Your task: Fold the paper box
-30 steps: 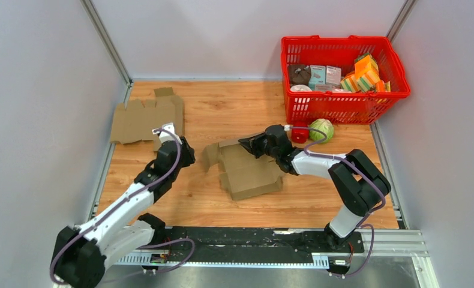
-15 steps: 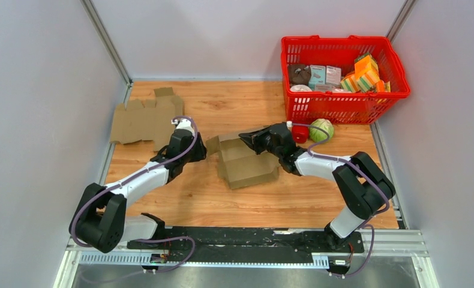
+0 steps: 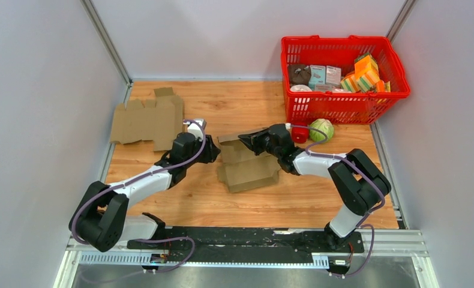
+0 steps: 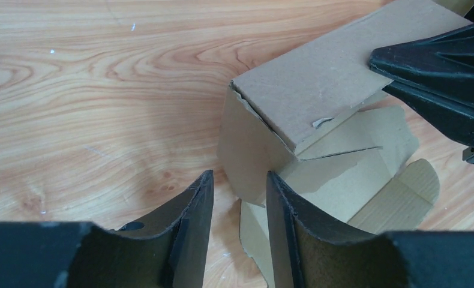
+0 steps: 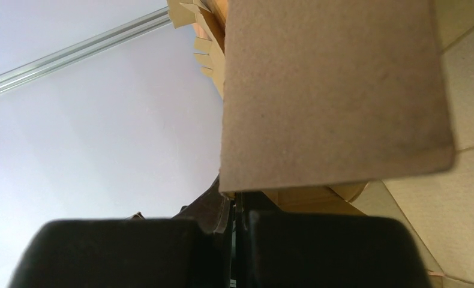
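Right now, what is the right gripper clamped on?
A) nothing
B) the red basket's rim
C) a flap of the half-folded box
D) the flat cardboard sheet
C: the right gripper is shut on a raised flap of the box.

Wood-grain table [image 4: 102, 90] fills the view from 9 through 12 o'clock. Paper box [image 4: 318, 84] sits from centre out to 2 o'clock, half-formed: one broad panel raised and tilted, its corner pointing to centre. Small tear [image 4: 321, 123] on the panel's lower edge. Side flap [image 4: 246, 156] hangs down from that corner toward 6 o'clock. Left gripper [image 4: 239, 177] at 6 o'clock, jaws apart, the flap's lower edge showing in the gap; contact cannot be told. Inner flaps lie flat toward 4 o'clock, one showing corrugated board [image 4: 402, 195]. Right gripper [image 4: 380, 75] enters at 2 o'clock, black fingers pressed together at the panel's far edge.
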